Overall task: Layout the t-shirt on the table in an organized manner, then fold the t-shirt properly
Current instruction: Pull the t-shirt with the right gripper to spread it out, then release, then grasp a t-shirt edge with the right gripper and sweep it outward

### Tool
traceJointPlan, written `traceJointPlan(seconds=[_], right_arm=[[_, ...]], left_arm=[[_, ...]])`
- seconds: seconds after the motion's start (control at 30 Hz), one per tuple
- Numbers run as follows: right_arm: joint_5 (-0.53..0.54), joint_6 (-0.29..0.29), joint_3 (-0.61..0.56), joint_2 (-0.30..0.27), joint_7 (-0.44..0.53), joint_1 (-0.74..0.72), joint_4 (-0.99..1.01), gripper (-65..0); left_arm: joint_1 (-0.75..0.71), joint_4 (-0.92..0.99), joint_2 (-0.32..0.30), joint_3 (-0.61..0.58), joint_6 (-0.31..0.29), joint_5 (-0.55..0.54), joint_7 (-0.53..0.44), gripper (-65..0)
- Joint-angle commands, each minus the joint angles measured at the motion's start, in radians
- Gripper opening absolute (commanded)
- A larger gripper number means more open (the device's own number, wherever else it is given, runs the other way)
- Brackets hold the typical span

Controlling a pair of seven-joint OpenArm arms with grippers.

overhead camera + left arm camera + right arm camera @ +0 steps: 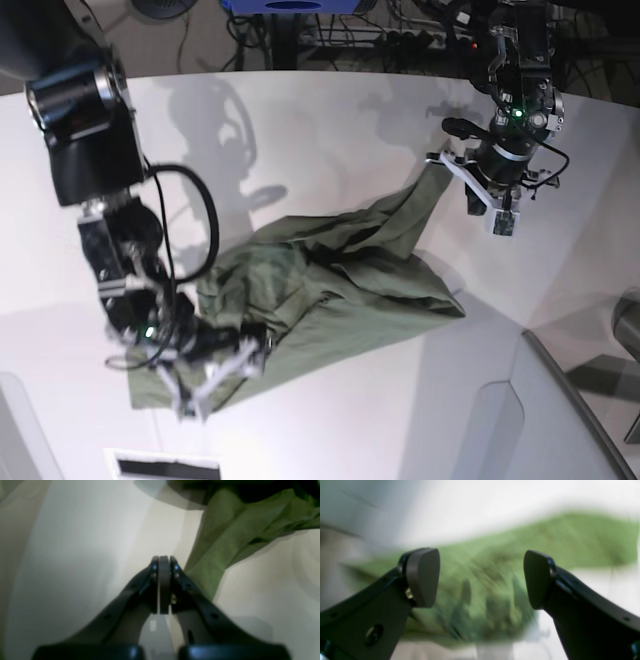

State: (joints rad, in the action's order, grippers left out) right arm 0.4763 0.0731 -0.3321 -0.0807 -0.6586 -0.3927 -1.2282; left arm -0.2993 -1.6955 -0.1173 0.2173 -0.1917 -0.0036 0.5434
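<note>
At the lower left of the base view, the right gripper (pixel 215 380) sits low over the near corner of the t-shirt (pixel 330 280). In its wrist view the jaws stand wide apart with nothing between the pads (pixel 422 577); blurred green cloth lies just beyond and below them, so the gripper holds nothing.

The t-shirt lies crumpled across the middle of the white worktop (pixel 330 130), its long axis running diagonally from lower left to upper right. The bulk is bunched and wrinkled toward the lower left, and a narrower strip stretches up toward the upper right.

At that far end, the left gripper (pixel 470 170) has its jaws pressed together. The base view shows the strip of cloth lying loose near it, and the wrist view shows green fabric running alongside the fingers (pixel 175 580), so it appears to hold nothing.

The loose near corner lies directly under the right gripper, so the right arm is judged better placed to regrasp and spread it.
</note>
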Motion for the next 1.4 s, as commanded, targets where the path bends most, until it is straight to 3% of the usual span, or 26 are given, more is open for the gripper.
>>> traceJointPlan(seconds=[0.0,0.1,0.2,0.4,0.53,0.67,0.9,1.03,1.1,1.23,1.37], right_arm=[[0.020,0.024,-0.035,0.006,0.023,-0.022,-0.017,-11.6],[0.020,0.130,-0.120,-0.012,0.024,-0.009,-0.015,-8.6],[0.020,0.199,-0.143,-0.008,0.024,-0.013,0.043,-8.7],[0.020,0.210,-0.149,0.006,0.152,-0.038,0.235,-8.7],[0.020,0.209,-0.149,0.009,0.184,-0.062,0.333,-9.6],[0.020,0.207,-0.149,0.012,0.211,-0.076,0.362,-25.1],[0.022,0.213,-0.143,-0.020,0.211,-0.097,0.368,-65.0],[0.026,0.216,-0.134,-0.067,0.211,-0.099,0.362,-65.0],[0.026,0.216,-0.058,-0.081,0.202,-0.093,0.360,-65.0],[0.022,0.210,0.132,-0.103,0.133,-0.079,0.360,-65.0],[0.022,0.215,0.163,-0.156,0.121,-0.079,0.360,-65.0]], left_arm=[[0.005,-0.031,-0.006,0.003,-0.001,-0.003,-0.018,-65.0],[0.004,-0.061,-0.005,0.003,-0.001,-0.003,-0.018,-65.0],[0.004,-0.085,-0.002,0.003,-0.001,-0.003,-0.018,-65.0],[-0.022,-0.128,-0.008,0.004,-0.001,-0.003,-0.016,-65.0],[-0.062,-0.134,-0.034,0.018,-0.001,-0.005,-0.019,-65.0],[-0.085,-0.134,-0.032,0.069,-0.002,-0.005,-0.021,-65.0],[-0.096,-0.125,-0.032,0.133,-0.024,-0.005,-0.022,-65.0],[-0.097,-0.125,-0.026,0.173,-0.096,-0.006,-0.022,-65.0],[-0.097,-0.124,-0.026,0.189,-0.114,-0.006,-0.022,-65.0],[-0.097,-0.124,-0.026,0.221,-0.131,-0.006,-0.022,-65.0],[-0.097,-0.110,-0.028,0.230,-0.131,-0.006,-0.022,-65.0]])
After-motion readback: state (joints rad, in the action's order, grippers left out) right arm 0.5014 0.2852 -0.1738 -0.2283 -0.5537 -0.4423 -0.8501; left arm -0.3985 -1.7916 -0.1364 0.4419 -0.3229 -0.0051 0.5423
